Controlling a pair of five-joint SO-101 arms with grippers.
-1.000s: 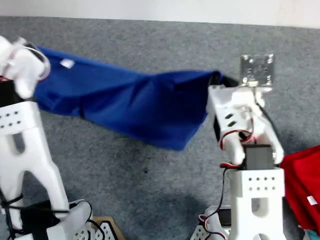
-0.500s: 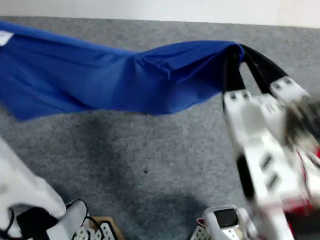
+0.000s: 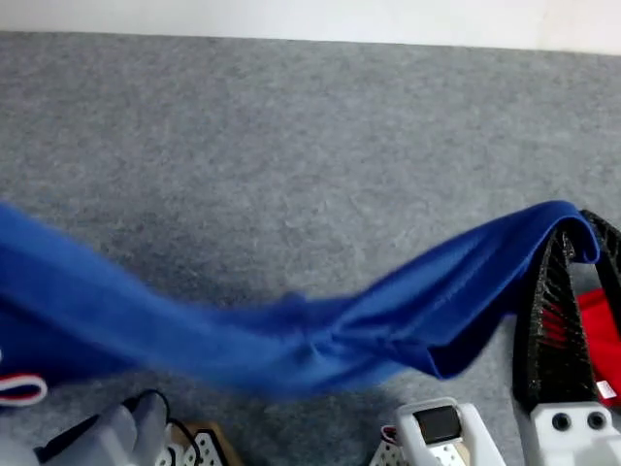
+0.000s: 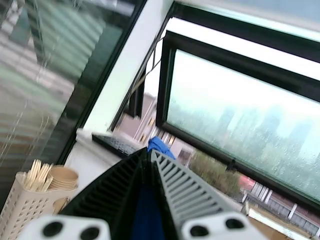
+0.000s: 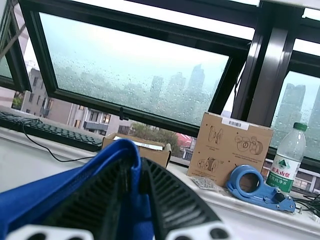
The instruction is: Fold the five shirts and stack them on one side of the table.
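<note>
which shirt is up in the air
The blue shirt: it hangs stretched between the left hand and the right hand, while the red shirt lies on the table.

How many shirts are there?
2. The blue shirt hangs between the left gripper and right gripper; the red shirt lies on the table, far right. Others may be hidden.

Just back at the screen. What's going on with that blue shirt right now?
Both arms hold the blue shirt stretched between them, apparently lifted above the grey table. The right gripper is shut on one end, with cloth draped over its fingers. The left gripper is shut on the other end. Both wrist views look out at the windows. A red shirt lies at the table's right edge in the high view.
</note>
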